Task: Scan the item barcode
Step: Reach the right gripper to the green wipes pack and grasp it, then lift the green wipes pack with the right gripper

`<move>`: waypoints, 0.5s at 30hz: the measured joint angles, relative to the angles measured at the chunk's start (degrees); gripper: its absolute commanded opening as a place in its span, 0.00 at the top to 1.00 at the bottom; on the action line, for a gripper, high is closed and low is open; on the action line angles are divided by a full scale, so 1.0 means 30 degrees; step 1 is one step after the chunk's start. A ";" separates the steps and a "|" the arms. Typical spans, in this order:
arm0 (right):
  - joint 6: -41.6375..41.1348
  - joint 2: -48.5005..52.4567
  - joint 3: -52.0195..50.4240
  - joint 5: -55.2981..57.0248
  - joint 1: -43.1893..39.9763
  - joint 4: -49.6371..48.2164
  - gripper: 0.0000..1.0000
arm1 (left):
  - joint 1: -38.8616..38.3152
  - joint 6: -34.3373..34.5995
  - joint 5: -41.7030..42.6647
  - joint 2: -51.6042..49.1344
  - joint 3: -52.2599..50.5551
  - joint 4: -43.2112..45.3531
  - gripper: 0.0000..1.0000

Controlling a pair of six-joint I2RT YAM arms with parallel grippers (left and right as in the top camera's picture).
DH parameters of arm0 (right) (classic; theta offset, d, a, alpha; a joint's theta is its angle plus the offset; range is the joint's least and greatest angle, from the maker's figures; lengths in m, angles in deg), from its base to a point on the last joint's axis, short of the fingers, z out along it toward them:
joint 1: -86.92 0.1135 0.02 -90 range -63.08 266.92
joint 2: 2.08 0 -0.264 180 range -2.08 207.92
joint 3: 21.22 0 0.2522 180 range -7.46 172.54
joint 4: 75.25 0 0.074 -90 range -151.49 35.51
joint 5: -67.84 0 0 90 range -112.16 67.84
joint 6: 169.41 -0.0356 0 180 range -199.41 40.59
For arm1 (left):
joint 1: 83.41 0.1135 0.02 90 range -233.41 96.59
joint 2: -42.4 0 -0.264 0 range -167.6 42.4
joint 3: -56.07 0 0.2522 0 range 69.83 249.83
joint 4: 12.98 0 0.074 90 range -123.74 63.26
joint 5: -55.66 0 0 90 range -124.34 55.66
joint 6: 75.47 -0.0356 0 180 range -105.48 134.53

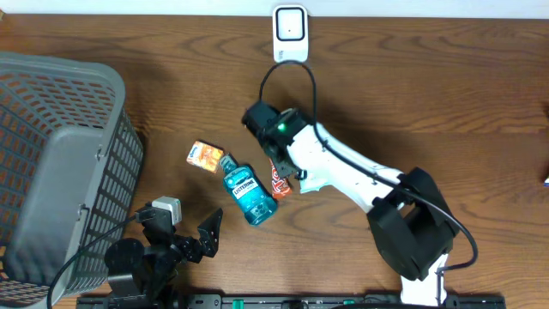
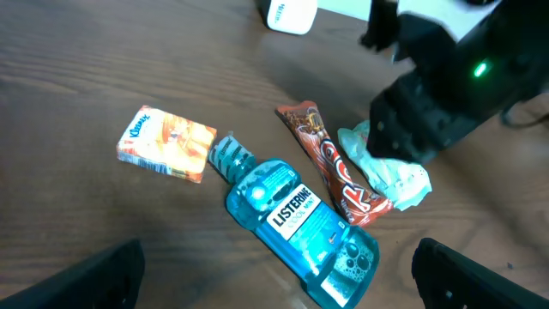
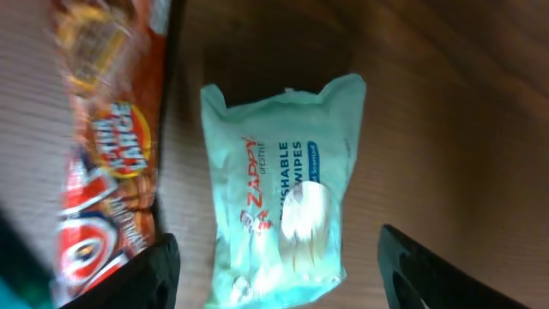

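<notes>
Because the right arm [image 1: 343,167] covers it, overhead misses the wipes pack [image 3: 279,215].

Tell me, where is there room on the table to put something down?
Bare wood lies between the basket and the scanner, and on the far right past the right arm. The middle is crowded: tissue pack, mouthwash bottle, snack packet and wipes lie close together.

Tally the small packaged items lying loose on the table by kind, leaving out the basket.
Mouthwash bottle: 1
Tissue pack: 1
Snack wrapper: 1
Wipes packet: 1
Total: 4
</notes>
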 measured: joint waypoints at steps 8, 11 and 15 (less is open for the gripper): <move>0.0313 0.0095 -0.1923 0.1246 0.0379 -0.2040 0.34 | 0.0000 0.0000 0.0000 0.0000 0.0000 0.0000 0.01; 0.0401 0.0219 -0.2892 0.1778 0.0495 -0.2863 0.36 | 0.0000 0.0000 -0.0007 0.0000 0.0000 0.0000 0.01; 0.0423 0.0386 -0.3621 0.2761 0.0918 -0.3016 0.36 | 0.0000 -0.0007 -0.0007 0.0000 0.0000 0.0000 0.01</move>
